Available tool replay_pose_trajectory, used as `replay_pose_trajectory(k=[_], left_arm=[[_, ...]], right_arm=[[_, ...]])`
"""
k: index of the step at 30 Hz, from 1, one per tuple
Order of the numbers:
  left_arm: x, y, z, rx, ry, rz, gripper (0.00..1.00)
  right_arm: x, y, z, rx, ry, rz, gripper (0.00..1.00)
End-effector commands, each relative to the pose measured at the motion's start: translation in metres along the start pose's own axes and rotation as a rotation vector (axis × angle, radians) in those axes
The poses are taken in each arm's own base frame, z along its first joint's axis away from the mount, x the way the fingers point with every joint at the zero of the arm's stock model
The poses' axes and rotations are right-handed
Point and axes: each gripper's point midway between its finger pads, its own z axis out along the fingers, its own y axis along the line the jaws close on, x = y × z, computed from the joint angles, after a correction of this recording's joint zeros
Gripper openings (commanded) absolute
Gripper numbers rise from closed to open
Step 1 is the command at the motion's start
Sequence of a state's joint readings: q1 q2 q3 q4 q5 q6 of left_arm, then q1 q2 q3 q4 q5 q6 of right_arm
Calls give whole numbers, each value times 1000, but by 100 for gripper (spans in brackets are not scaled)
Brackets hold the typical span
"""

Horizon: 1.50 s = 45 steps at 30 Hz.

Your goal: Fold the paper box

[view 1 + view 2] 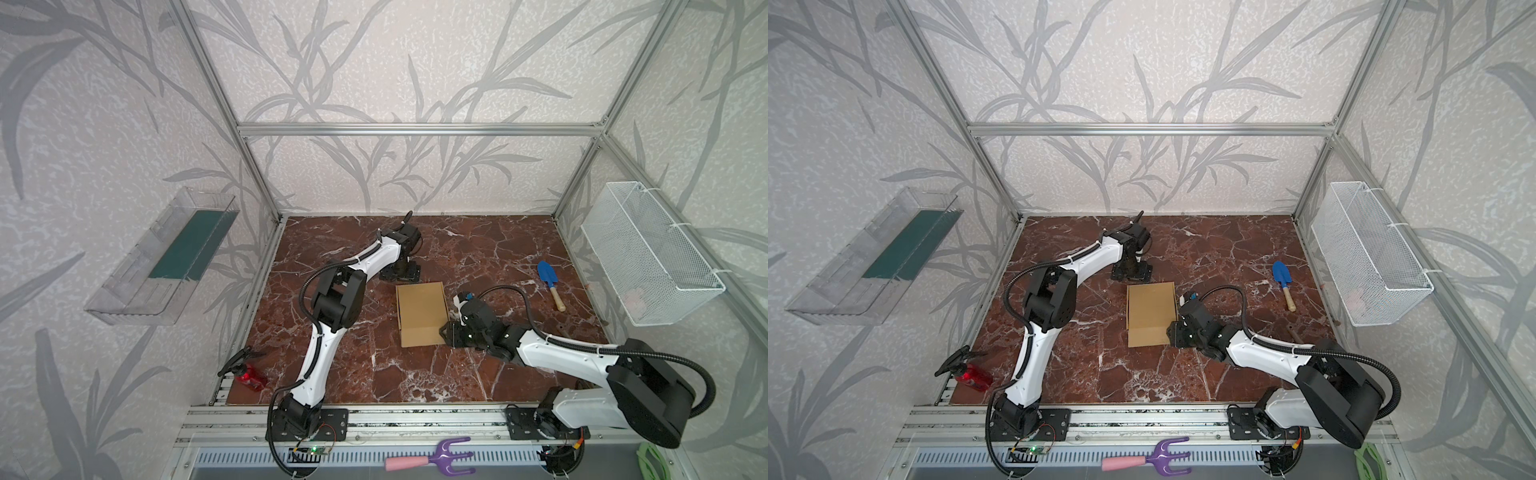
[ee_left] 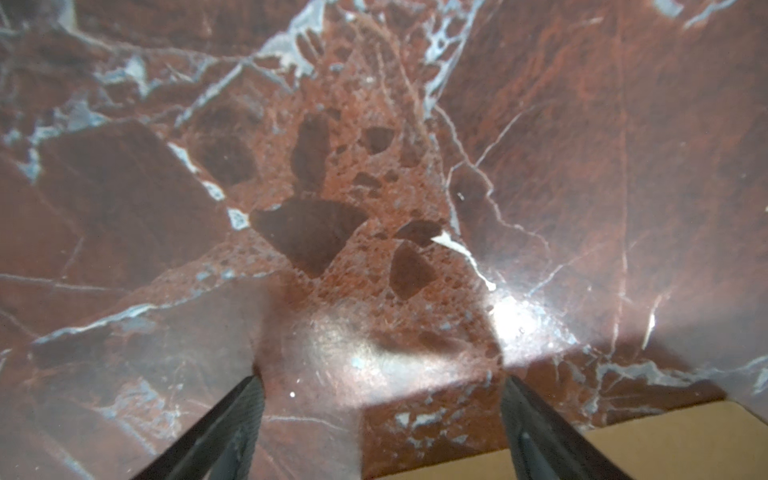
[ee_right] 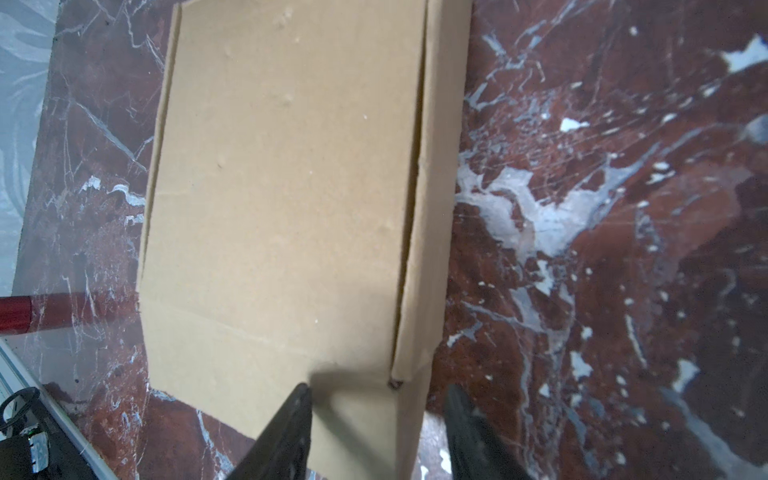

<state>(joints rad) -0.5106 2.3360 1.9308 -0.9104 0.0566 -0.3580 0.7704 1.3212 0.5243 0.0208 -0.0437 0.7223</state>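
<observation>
— Cardboard first: where is your paper box (image 1: 422,313) (image 1: 1151,313)?

— Flat on the marble tabletop (image 1: 478,249), mid-table in both top views, lid down, a shallow tan shape.

— And your left gripper (image 1: 402,272) (image 2: 380,382)?

— Spread wide with nothing in it, low over bare marble just beyond the box's far left corner (its wrist view catches only that corner).

— Your right gripper (image 1: 444,329) (image 3: 376,390)?

— Astride the near right corner, one jaw over the lid, the other outside the side wall. I cannot tell whether you are pinching the cardboard.
</observation>
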Motion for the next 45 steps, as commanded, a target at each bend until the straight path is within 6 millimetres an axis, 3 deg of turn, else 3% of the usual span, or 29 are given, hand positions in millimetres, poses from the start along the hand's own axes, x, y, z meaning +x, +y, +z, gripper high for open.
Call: replay_pose_trajectory(k=[1,9,16,20,25,35,40,45], left_arm=[[27,-2,23,-1,123,21,90],[27,-1,24,-2,126,24,90],[29,-3,25,2,132,25,90],[30,-2,25,0,135,25,90],[30,-3,25,2,134,27,90],[29,-4,25,3,135,29,90],[30,-3,26,0,138,30,90],[30,-3,29,2,142,29,90]], right_arm=[[10,-9,-2,23,25,16,52],[19,-14,-8,36,22,9,52],[16,-21,1,85,21,-12,52],[9,-13,0,76,22,-25,52],[1,-3,-17,55,-11,-27,51],[-5,46,-52,78,-59,-186,55],[3,79,-55,124,-70,-341,60],[20,112,-38,159,-38,-472,65]])
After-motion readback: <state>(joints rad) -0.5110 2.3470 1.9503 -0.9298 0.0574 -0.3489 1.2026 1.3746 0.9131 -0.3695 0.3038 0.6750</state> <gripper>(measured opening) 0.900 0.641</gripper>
